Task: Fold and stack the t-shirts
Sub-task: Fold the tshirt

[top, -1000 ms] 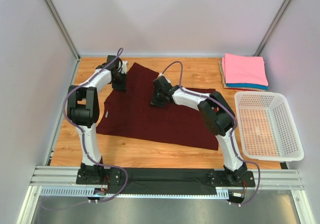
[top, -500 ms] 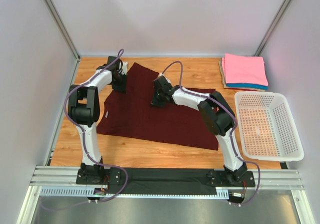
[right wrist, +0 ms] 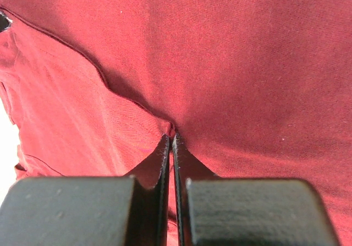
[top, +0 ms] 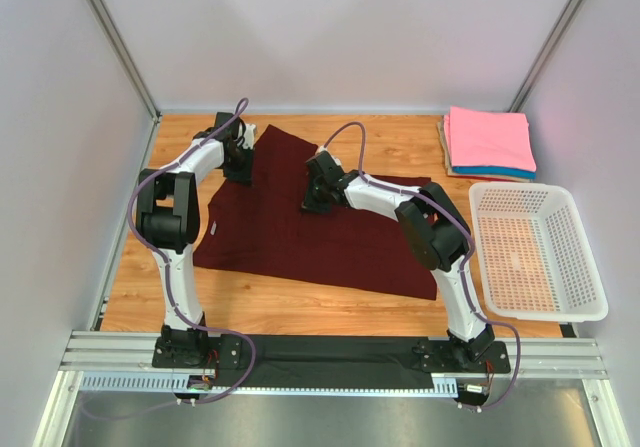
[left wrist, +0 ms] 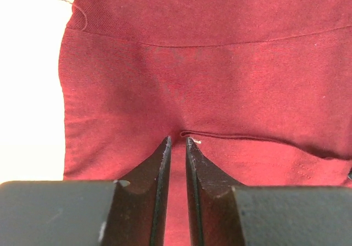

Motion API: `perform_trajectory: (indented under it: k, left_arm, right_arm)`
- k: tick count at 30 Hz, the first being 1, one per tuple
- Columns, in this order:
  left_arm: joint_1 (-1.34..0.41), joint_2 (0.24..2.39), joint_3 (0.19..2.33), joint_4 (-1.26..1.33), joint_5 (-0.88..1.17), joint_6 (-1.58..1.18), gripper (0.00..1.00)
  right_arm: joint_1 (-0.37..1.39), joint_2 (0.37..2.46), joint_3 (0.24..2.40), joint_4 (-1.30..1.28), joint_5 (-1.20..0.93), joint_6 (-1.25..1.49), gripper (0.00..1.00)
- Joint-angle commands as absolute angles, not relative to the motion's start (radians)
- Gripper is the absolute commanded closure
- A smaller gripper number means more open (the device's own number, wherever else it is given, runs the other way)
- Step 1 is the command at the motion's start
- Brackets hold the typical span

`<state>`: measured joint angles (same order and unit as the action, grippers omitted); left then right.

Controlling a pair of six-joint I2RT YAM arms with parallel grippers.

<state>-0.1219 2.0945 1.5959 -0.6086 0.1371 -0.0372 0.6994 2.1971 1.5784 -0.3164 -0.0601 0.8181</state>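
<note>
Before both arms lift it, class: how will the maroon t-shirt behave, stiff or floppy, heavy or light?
Probably floppy: the maroon t-shirt puckers where the right fingers pinch it. Likely light: thin cloth. It should sag between pinches.

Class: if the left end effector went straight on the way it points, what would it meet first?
The maroon t-shirt. The left end effector has its tips at a fold of the cloth, apparently touching it, and nothing else lies ahead.

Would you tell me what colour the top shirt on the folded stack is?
The top shirt is pink, clearest in the top view.
</note>
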Motion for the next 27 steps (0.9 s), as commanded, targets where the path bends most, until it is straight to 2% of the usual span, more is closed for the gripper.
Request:
perform_trajectory:
  k: [1, 5, 13, 16, 17, 19, 27]
  left_arm:
    - [-0.118, 2.089, 1.598, -0.584, 0.166, -0.009, 0.77]
    - [-0.118, 2.091, 1.6, -0.584, 0.172, -0.011, 0.81]
    - [-0.118, 2.108, 1.612, -0.595, 0.178, -0.014, 0.82]
    - [-0.118, 2.106, 1.611, -0.594, 0.176, -0.014, 0.88]
    - [-0.118, 2.105, 1.611, -0.594, 0.176, -0.014, 0.95]
    - [-0.118, 2.097, 1.608, -0.592, 0.172, -0.015, 1.0]
    - [-0.133, 1.996, 1.545, -0.532, 0.137, -0.06, 1.0]
  right_arm:
    - [0.707, 2.168, 1.6, -0.302, -0.052, 0.801, 1.0]
    - [0.707, 2.166, 1.598, -0.305, -0.051, 0.801, 1.0]
    - [0.709, 2.161, 1.598, -0.308, -0.048, 0.798, 1.0]
    - [0.709, 2.161, 1.598, -0.307, -0.048, 0.796, 1.0]
    - [0.709, 2.161, 1.598, -0.307, -0.048, 0.798, 1.0]
    - [0.707, 2.16, 1.598, -0.307, -0.048, 0.795, 1.0]
    - [0.71, 2.132, 1.568, -0.276, -0.048, 0.79, 1.0]
